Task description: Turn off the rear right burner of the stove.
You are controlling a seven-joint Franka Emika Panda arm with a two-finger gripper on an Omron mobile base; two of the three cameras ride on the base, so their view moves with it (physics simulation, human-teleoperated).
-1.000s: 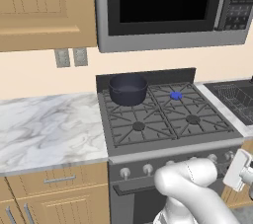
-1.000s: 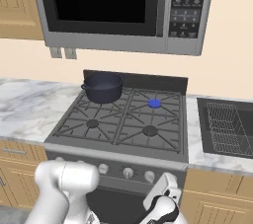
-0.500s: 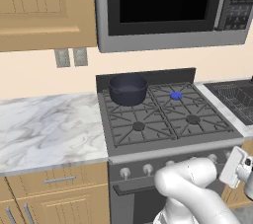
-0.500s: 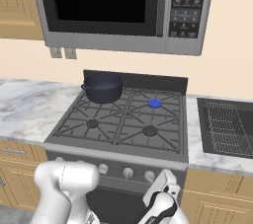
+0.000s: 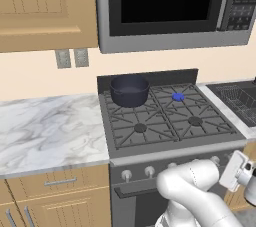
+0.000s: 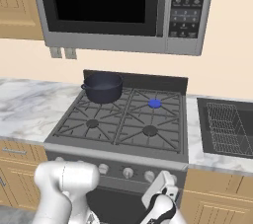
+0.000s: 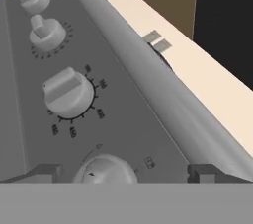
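Observation:
The grey steel stove [image 5: 165,153] stands mid-counter, and its rear right burner [image 5: 178,97] shows a small blue flame, also visible from the right base view as the rear right burner [image 6: 154,103]. My gripper [image 5: 231,170] hangs low in front of the right end of the knob row [image 6: 128,172]. In the hand view the gripper [image 7: 123,173] is open. Its two dark fingertips [image 7: 43,172] stand wide on either side of the nearest silver knob [image 7: 105,169] without touching it. Several more knobs [image 7: 66,92] run away up the panel.
A dark pot [image 5: 130,90] sits on the rear left burner. The microwave [image 5: 170,6] hangs over the stove. The marble counter [image 5: 50,131] lies to the left, a black sink with a wire rack [image 6: 225,127] to the right, and wooden cabinets [image 5: 55,196] below.
My hand has shifted slightly, a little upward and closer to the stove's front panel. The pot, the flame and the base views are unchanged.

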